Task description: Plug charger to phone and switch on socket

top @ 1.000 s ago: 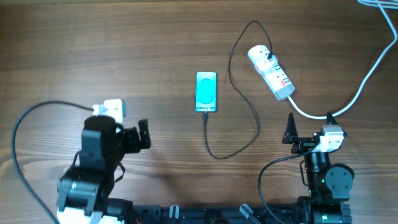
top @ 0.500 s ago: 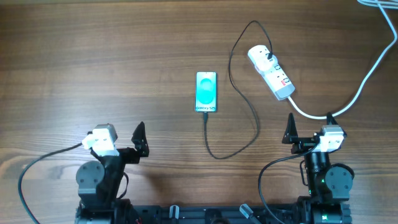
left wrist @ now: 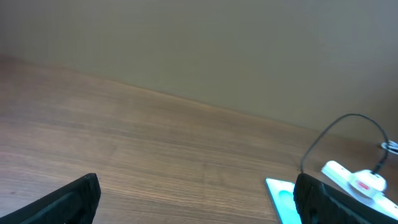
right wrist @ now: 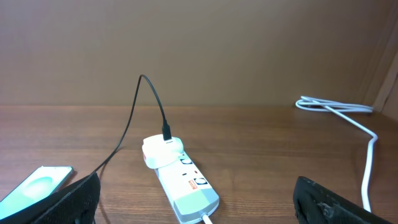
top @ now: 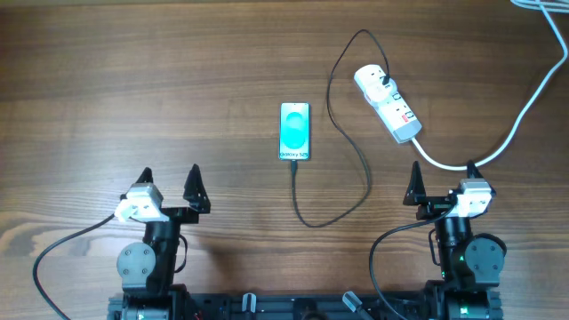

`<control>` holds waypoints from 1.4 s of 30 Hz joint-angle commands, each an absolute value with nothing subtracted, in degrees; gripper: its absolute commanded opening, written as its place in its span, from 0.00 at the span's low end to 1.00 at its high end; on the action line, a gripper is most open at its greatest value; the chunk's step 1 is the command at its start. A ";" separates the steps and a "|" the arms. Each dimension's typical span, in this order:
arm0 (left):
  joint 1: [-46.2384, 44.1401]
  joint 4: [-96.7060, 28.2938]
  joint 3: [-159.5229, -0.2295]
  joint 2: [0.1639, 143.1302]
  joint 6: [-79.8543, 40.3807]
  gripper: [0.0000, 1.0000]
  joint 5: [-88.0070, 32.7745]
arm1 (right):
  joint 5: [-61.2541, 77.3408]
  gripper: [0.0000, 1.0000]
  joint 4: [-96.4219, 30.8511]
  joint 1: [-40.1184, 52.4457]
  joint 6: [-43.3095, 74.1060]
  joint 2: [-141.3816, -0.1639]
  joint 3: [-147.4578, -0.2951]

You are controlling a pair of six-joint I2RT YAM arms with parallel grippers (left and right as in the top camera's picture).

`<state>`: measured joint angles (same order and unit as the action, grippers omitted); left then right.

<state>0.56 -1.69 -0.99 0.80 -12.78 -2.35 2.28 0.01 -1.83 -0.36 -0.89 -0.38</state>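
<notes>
Left arm has turned its gripper while staying at the near edge and now sits folded there, matching the right arm, which has not shifted; phone, charger and socket lie where they lay a second ago.

Left gripper [top: 169, 178] stands with its fingers wide apart and nothing between them; right gripper [top: 443, 182] is likewise spread and empty, as its wrist view shows with a finger at each lower corner.

Phone [top: 295, 131] lies flat mid-table, screen lit teal; the charger [top: 294, 182] runs from the adapter [top: 378, 78], loops back and round, then comes up to the phone's near edge, where its tip meets the phone; whether it is fully seated is too small to tell. Socket [top: 396, 111] lies to the right and slightly beyond the phone, angled, with the adapter at its far end and the cord [top: 437, 163] leaving its near end.

Judging from this, the plugging step looks done or nearly so, and switching on is what remains; the state of the switches [top: 408, 116] cannot be read. Right arm sits closest; the next move would call for it to reach forward over the socket, bring one fingertip down on the switch serving the adapter, and press without nudging the strip or snagging the cord just ahead of it.
</notes>
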 commanded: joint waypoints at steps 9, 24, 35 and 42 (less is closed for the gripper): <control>1.13 -4.43 -0.34 0.16 -3.95 1.00 -0.95 | 1.93 1.00 0.12 -2.13 -1.34 -0.27 -0.27; 1.13 -4.45 -0.34 0.16 0.97 1.00 -0.54 | 1.96 1.00 0.14 -2.13 -1.34 -0.27 -0.27; 1.15 -4.45 -0.34 0.16 1.30 1.00 -0.36 | 1.93 1.00 0.12 -2.13 -1.37 -0.27 -0.27; 1.15 -4.45 -0.32 0.16 1.54 1.00 -0.36 | 1.96 1.00 0.12 -2.13 -1.34 -0.27 -0.27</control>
